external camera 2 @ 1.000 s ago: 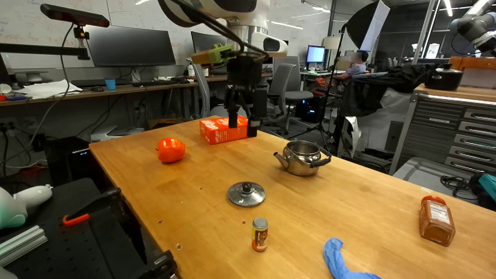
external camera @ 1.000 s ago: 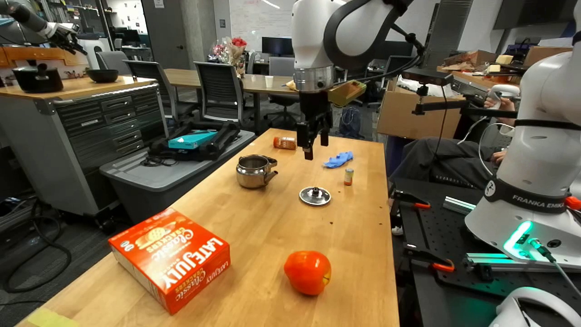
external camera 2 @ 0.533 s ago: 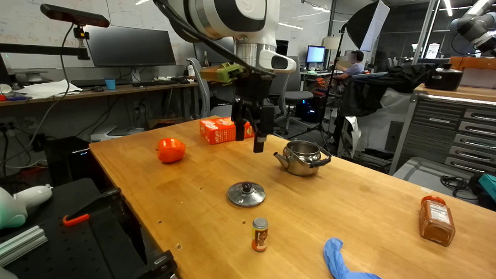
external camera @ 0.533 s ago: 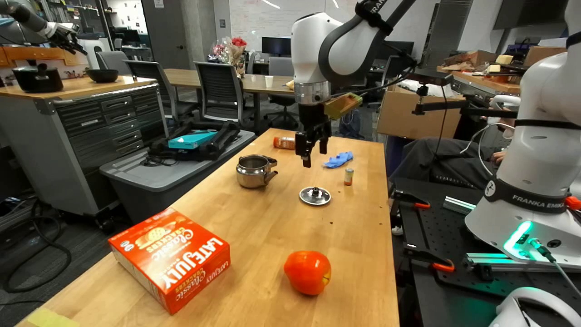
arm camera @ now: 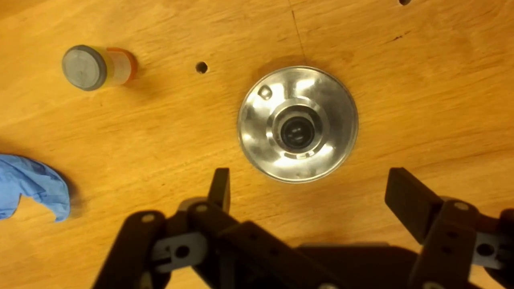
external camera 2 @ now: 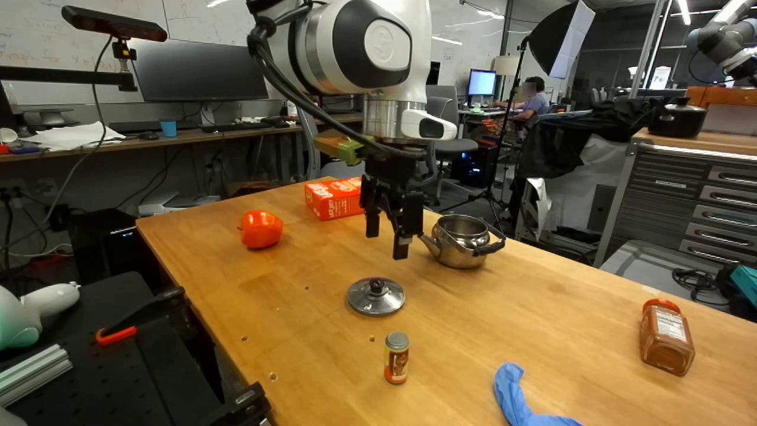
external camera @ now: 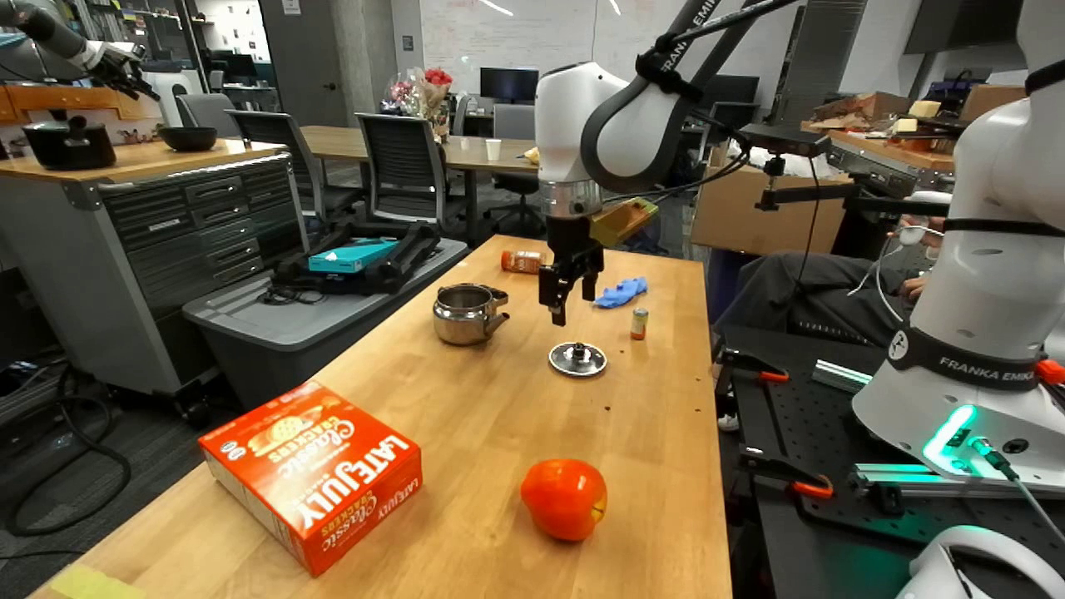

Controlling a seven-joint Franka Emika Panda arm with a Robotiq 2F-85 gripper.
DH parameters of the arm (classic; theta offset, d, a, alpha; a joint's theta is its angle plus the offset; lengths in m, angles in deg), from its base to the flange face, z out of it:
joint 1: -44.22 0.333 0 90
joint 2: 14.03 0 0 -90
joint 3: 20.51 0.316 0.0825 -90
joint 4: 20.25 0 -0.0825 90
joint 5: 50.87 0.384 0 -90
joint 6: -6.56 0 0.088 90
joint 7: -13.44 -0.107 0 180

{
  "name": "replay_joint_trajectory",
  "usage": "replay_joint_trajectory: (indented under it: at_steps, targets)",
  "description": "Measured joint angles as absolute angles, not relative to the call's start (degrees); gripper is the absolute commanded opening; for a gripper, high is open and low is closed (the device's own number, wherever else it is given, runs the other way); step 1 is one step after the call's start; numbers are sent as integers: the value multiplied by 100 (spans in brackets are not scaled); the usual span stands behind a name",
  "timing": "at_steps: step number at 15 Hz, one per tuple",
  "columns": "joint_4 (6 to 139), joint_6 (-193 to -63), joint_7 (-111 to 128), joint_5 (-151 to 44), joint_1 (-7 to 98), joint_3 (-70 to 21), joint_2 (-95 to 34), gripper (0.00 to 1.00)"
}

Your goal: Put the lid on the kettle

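The black two-fingered gripper (external camera 2: 387, 244), spread and empty, hangs above and just off the round silvery metal lid (external camera 2: 376, 298) on the wooden counter (external camera 2: 485, 313). Fetching the lid seems the step in hand; next, centre over its dark knob (arm camera: 297, 133), descend and pinch. The squat silver metal kettle (external camera 2: 459, 249) stands uncovered, apart.

In both exterior views the table (external camera: 649, 466) is evenly, brightly lit, and streaks of light are reflected in the far whiteboard (external camera 2: 201, 23). Green light is cast at right by the robot base (external camera: 990, 403) in an exterior view. In the wrist view, highlights are thrown back by the lid (arm camera: 297, 166), a soft shadow is laid beside the small bottle (arm camera: 83, 67), and the fingers (arm camera: 411, 202) are rendered dark and soft-edged.
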State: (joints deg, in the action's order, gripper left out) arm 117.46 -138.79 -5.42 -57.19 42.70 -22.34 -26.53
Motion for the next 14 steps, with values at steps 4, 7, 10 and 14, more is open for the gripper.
replay_joint_trajectory:
  at_steps: [4, 7, 10, 14]
  targets:
    - [11747, -14074, -535, -5719, 4273, -2270, -2909, 100]
    - [11745, -14143, -535, -5719, 4280, -2285, -3096, 100]
    - [11744, -14151, -535, -5719, 4311, -2286, -3269, 100]
    - [11743, -14153, -535, -5719, 4388, -2289, -3421, 73]
